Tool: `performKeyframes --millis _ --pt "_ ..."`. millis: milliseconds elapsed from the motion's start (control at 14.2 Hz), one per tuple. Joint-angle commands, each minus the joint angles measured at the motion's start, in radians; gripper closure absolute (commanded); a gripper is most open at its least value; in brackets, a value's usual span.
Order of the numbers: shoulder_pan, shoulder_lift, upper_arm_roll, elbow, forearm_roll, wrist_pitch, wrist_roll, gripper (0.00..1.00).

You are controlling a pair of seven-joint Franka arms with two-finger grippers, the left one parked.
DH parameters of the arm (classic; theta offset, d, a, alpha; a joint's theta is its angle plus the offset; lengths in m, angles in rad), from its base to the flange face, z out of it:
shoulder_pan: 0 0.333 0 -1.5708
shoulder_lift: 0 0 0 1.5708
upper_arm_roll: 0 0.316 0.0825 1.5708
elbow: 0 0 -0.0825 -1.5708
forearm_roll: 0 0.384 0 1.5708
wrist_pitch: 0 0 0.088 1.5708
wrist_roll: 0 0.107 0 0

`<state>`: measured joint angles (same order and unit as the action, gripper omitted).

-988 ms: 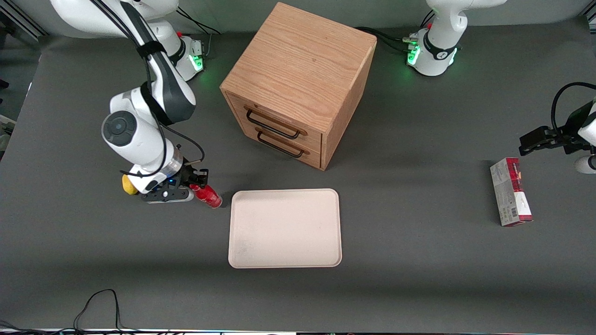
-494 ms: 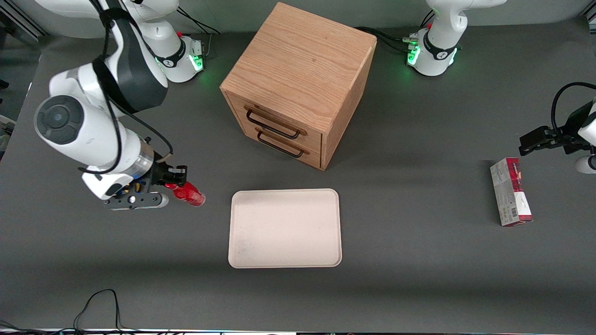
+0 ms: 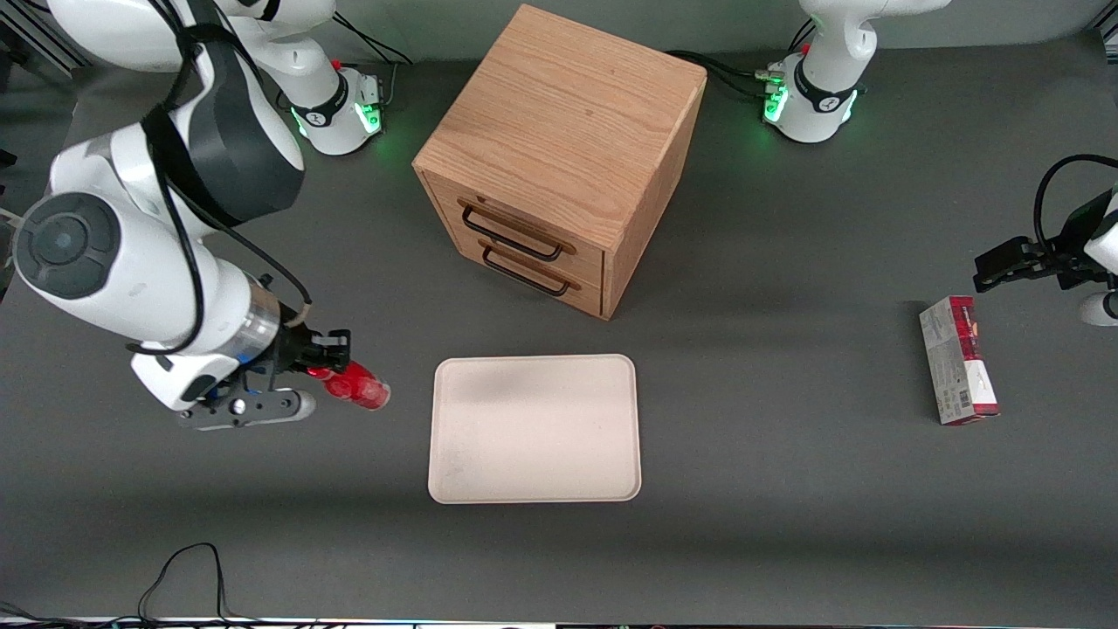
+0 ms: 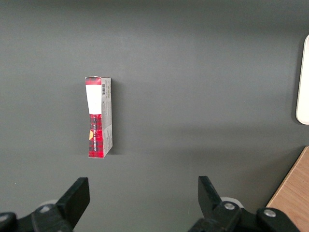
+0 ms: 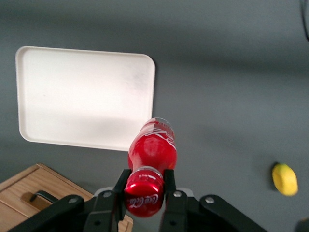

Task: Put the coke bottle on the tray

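My right gripper is shut on the neck of the coke bottle, a small glossy red bottle, and holds it lifted above the table, tilted with its base toward the tray. The cream-pink tray lies flat beside the bottle, toward the parked arm's end, and nothing lies on it. In the right wrist view the red cap sits between my fingers, the bottle body hangs over the tray's edge, and the tray shows below.
A wooden two-drawer cabinet stands farther from the front camera than the tray. A red-and-grey carton lies toward the parked arm's end. A yellow lemon lies on the table in the right wrist view. A black cable lies near the front edge.
My right gripper lifted the coke bottle off the table, rose toward the camera and moved slightly toward the tray. In the last half second it drifted slightly nearer the front camera.
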<state>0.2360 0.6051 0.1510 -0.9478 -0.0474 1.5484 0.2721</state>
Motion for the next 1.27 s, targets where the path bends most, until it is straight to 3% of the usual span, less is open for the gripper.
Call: performKeyframes --millis 0,212,353,1200 --pt "0.011 0.111 0.053 0.116 -0.075 0.057 -0.016 0.89" --pt "0.011 0.202 0.172 0.116 -0.222 0.185 -0.017 0.89" --pt "0.014 0.235 0.191 0.115 -0.252 0.249 -0.017 0.89" --pt "0.0 0.315 0.183 0.015 -0.262 0.325 -0.044 0.76"
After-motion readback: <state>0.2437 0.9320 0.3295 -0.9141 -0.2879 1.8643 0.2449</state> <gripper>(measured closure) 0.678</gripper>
